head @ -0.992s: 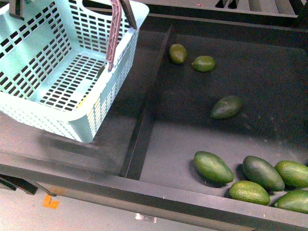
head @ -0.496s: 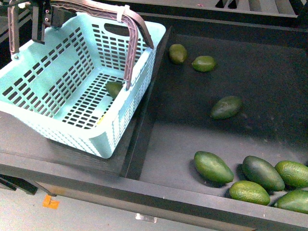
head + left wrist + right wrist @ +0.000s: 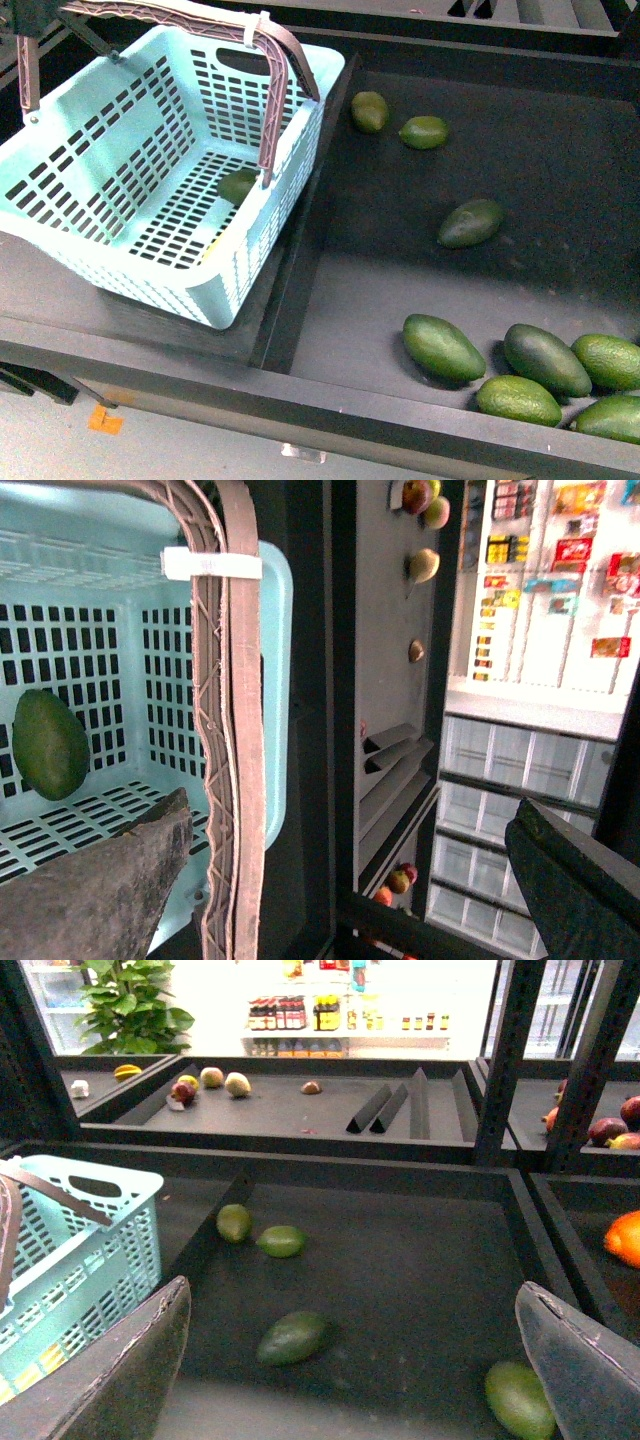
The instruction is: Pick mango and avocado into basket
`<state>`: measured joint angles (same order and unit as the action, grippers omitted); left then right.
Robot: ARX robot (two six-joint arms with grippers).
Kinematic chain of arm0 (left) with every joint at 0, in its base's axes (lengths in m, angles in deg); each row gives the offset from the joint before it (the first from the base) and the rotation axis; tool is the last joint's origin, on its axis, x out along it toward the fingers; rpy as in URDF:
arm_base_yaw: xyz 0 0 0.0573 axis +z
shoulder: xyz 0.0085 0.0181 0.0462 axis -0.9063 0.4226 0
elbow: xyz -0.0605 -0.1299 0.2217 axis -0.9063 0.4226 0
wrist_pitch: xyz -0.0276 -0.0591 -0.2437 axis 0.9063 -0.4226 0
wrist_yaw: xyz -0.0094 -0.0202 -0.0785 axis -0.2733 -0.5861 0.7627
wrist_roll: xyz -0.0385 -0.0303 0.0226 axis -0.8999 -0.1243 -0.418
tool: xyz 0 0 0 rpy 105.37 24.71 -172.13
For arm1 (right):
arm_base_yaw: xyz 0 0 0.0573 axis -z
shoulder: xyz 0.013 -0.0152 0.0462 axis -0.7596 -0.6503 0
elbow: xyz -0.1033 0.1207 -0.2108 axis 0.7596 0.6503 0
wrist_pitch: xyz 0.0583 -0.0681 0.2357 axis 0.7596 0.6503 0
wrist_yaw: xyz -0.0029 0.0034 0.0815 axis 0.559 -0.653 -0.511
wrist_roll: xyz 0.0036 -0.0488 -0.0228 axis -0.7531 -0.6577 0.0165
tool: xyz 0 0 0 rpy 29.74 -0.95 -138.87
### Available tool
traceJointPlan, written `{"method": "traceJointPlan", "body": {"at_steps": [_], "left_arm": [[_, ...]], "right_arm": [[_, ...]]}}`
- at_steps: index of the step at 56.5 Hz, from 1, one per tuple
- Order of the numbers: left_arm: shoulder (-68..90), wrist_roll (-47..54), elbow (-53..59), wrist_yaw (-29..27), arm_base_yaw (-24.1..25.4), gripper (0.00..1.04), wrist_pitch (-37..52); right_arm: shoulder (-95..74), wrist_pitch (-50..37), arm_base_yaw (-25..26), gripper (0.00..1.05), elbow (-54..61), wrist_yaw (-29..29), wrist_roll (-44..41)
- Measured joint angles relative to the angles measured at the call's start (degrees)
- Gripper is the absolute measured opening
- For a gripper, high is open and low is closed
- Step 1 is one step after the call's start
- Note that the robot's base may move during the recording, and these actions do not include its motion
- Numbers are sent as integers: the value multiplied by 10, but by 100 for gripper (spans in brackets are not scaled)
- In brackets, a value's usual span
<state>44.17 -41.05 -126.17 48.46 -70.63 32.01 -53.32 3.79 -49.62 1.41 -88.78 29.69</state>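
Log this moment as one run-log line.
phase: basket set down | basket: one avocado inside | mango: partly visible in basket | left gripper: open, beside handle | right gripper: open, empty

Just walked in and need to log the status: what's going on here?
The robot is gathering fruit into a light teal basket that sits on the shelf left of a bin of loose avocados. One avocado already lies on the basket floor; a bit of yellow mango shows inside it. The left gripper hangs over the basket handle, jaws open and empty. The right gripper, also open, faces the avocado bin, holding nothing.
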Motion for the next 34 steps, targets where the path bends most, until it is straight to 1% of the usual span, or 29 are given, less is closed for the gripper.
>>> {"method": "traceJointPlan", "body": {"at_steps": [6, 11, 12, 14, 15, 16, 17, 18, 20, 21, 25, 29, 31, 34], "left_arm": [[-81, -16, 56, -72, -4, 96, -50], [-99, -25, 64, -82, -4, 96, -58], [-99, 0, 71, -75, -4, 95, -39], [-101, 69, 108, -54, -1, 88, 63], [-103, 132, 131, -46, 1, 84, 117], [-106, 201, 167, -42, 2, 79, 191], [-111, 287, 202, -37, 3, 73, 253], [-113, 331, 214, -36, 4, 72, 272], [-127, 429, 254, -32, 6, 64, 332], [-136, 494, 271, -31, 7, 61, 355], [-177, 659, 322, -28, 12, 46, 404], [-209, 738, 360, -25, 17, 34, 417], [-229, 773, 392, -21, 21, 23, 422], [-251, 795, 426, -16, 25, 11, 425]], "right_arm": [[0, 0, 0, 96, 0, 0, 0], [0, 0, 0, 96, 0, 0, 0], [0, 0, 0, 96, 0, 0, 0], [0, 0, 0, 96, 0, 0, 0], [0, 0, 0, 96, 0, 0, 0], [0, 0, 0, 96, 0, 0, 0], [0, 0, 0, 96, 0, 0, 0], [0, 0, 0, 96, 0, 0, 0], [0, 0, 0, 96, 0, 0, 0], [0, 0, 0, 96, 0, 0, 0], [0, 0, 0, 96, 0, 0, 0], [0, 0, 0, 96, 0, 0, 0], [0, 0, 0, 96, 0, 0, 0], [0, 0, 0, 96, 0, 0, 0]]}}
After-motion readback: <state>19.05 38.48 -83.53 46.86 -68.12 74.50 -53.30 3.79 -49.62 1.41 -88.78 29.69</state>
